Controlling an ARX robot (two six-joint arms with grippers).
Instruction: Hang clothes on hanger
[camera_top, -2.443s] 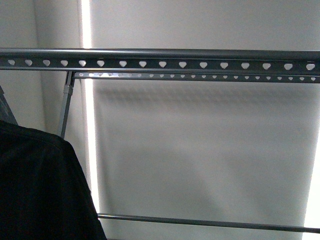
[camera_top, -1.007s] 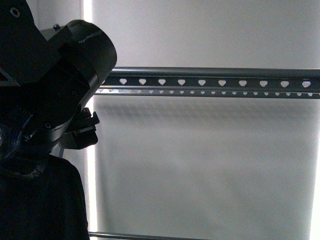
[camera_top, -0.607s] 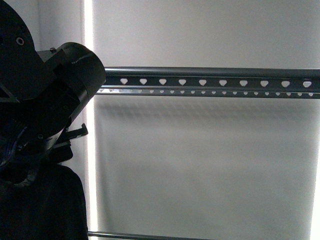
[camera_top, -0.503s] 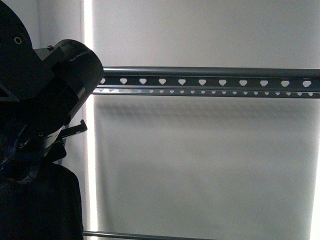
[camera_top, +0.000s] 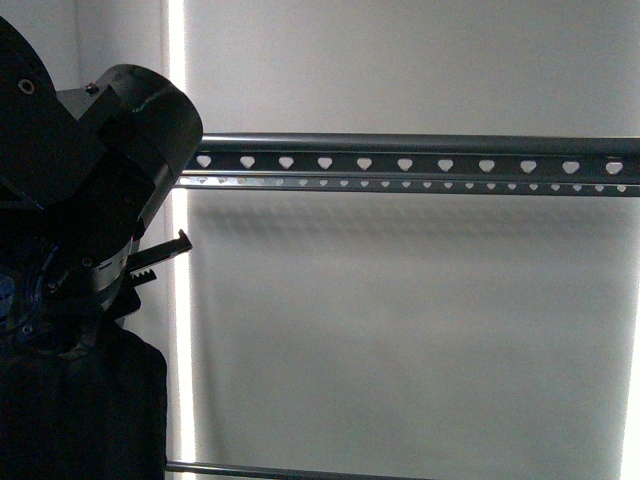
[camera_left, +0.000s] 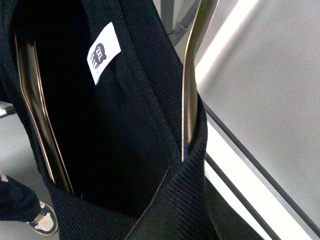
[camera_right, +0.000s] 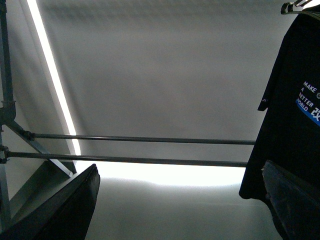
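Note:
The clothes, a black T-shirt with white "MAKE A BETTER WORLD" print and a blue stripe, hang at the edge of the right wrist view. In the front view the dark cloth hangs below my left arm at the far left, beside the hanger's grey heart-punched rail. The left wrist view shows the ribbed collar pinched in my shut left gripper, a white size label and two thin metal rods inside the neck. My right gripper is open and empty, with one finger at each side.
A second heart-punched rail runs just behind the first. Two thin lower bars and a slanted leg cross before a pale wall. A lower bar shows in front. A person's shoe stands on the floor.
My left arm has risen into the front view with the clothes hanging under it. Over the last second it has shifted slightly left. The rail sits lower in the picture than before.

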